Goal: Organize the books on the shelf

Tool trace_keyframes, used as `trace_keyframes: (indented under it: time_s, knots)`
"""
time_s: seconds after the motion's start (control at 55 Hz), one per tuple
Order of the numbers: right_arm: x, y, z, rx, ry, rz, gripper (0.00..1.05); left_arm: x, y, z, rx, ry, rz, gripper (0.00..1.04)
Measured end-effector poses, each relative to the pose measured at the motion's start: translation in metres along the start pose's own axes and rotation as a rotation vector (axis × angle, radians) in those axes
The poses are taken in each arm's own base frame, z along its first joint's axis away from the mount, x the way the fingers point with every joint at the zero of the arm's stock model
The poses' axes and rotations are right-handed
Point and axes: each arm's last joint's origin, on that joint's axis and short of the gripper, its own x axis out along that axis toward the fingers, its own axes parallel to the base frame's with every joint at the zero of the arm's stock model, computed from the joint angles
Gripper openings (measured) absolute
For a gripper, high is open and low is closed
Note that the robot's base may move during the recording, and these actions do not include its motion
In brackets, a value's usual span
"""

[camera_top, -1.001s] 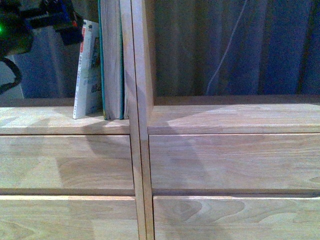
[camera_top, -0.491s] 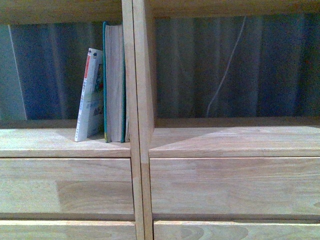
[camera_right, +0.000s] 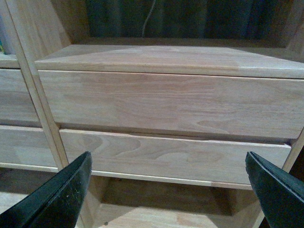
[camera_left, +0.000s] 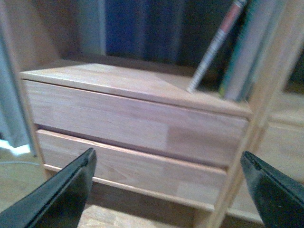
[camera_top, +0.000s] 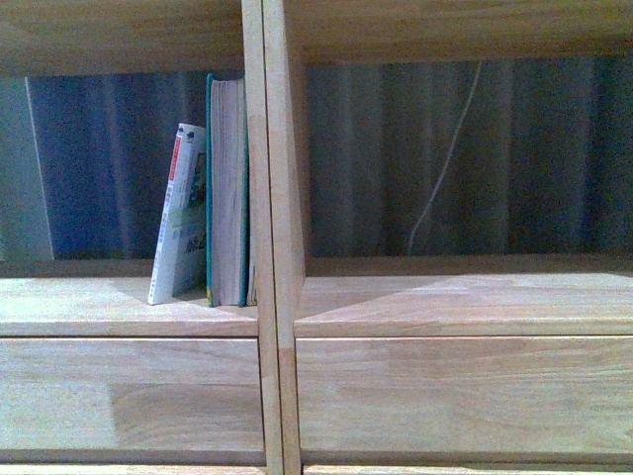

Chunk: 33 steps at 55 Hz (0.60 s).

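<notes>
Books (camera_top: 210, 193) lower in view than before, shelf (camera_top: 272, 297) cropped, both claws (camera_left: 166, 185) (camera_right: 166, 187) wide apart, empty.

We see the light-wood shelf (camera_top: 129, 307) as the surface carrying the things, its left compartment board holding 3 books. The thin white paperback (camera_top: 180, 213) stands on its bottom edge, tilted, its top leaning against the teal book (camera_top: 227, 193). The teal book stands upright on the same board, next to a third, mostly hidden book by the central divider (camera_top: 269, 198). We see the white and teal books on that board in the left wrist view too.
</notes>
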Motion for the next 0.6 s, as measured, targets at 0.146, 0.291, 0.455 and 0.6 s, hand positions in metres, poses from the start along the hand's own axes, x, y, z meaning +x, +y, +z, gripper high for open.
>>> trace_keyframes:
  time_s: [0.146,0.291,0.455,0.6]
  knots:
    - [0.000,0.000,0.000,0.000,0.000,0.001,0.98,0.000,0.011,-0.022,0.015,0.011,-0.028,0.56]
    - [0.000,0.000,0.000,0.000,0.000,0.000,0.98,0.000,0.020,-0.027,0.016,0.001,-0.026,0.24]
    - [0.000,0.000,0.000,0.000,0.000,0.000,0.98,0.000,0.026,-0.033,0.018,0.001,-0.018,0.03]
    - [0.000,0.000,0.000,0.000,0.000,0.000,0.98,0.000,0.038,-0.037,0.021,-0.001,-0.013,0.03]
